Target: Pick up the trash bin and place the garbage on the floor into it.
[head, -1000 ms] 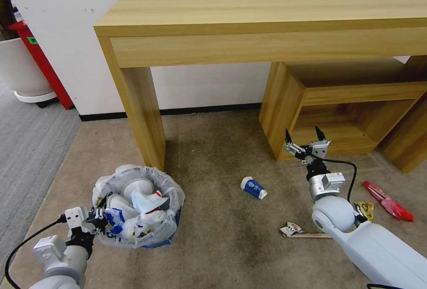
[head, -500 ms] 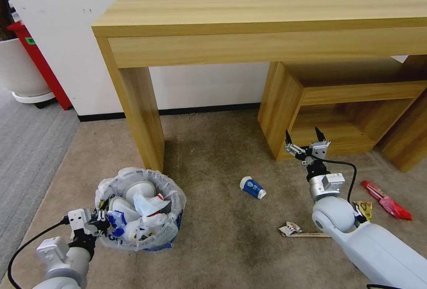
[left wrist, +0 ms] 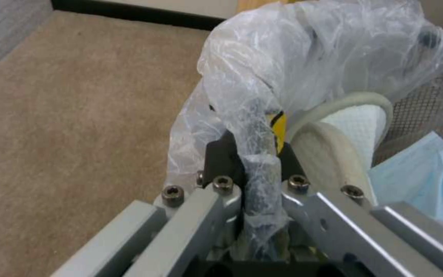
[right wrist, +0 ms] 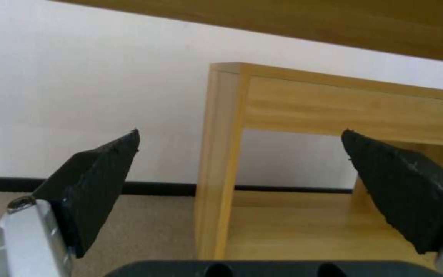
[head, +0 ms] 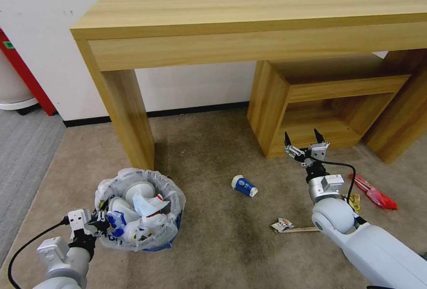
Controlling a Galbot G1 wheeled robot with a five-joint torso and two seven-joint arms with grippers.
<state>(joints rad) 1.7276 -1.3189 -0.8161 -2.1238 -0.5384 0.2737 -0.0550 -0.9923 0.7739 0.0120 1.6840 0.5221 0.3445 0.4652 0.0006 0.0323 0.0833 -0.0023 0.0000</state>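
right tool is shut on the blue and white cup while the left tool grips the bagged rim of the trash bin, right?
Not quite. The right tool is open and holds nothing, raised in front of the low wooden shelf; the right wrist view shows its fingers spread wide. The blue and white cup lies on the floor. The left tool does grip the bagged rim of the trash bin.

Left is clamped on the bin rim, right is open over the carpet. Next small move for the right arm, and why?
Probably lower the right gripper toward the blue-white cup. Its jaws stand open and empty, and the cup lies on its side on the floor, the litter nearest the trash bin that the left gripper holds by the rim.
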